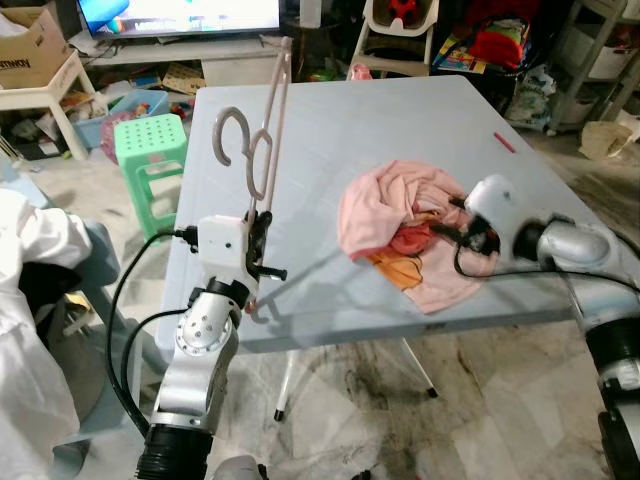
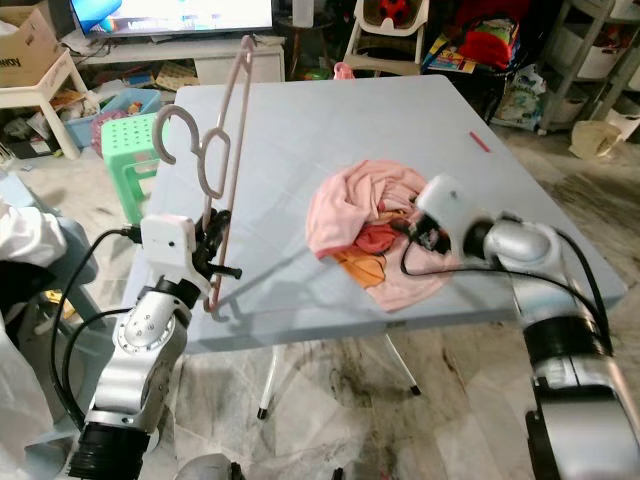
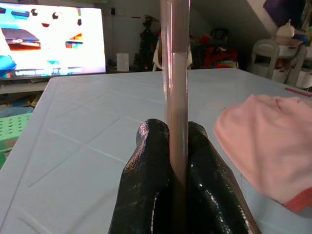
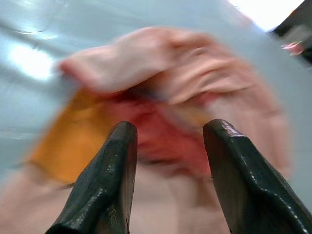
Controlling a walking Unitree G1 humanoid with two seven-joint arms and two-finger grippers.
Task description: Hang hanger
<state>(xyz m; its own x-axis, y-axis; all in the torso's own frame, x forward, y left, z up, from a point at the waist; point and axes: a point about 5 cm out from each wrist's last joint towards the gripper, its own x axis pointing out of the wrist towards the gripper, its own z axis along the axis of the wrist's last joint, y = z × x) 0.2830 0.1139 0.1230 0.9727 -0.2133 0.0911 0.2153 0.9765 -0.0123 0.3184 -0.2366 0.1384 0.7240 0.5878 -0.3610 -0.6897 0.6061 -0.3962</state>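
A pale pink plastic hanger (image 1: 262, 140) stands upright over the left edge of the grey table (image 1: 330, 130), hook at the top left. My left gripper (image 1: 258, 232) is shut on its lower bar, the black fingers (image 3: 151, 165) pressed against the hanger (image 3: 176, 87) from both sides. A crumpled pink garment (image 1: 395, 225) with red and orange parts lies on the table's right half. My right gripper (image 4: 168, 146) is open, its fingers (image 4: 109, 175) hovering just above the garment (image 4: 165, 97), pointing at its red middle.
A green plastic stool (image 1: 150, 150) stands left of the table. White clothes lie over a chair at the far left. A TV (image 1: 180, 15), boxes, shelves and toys crowd the back. A small red strip (image 1: 503, 142) lies near the table's right edge.
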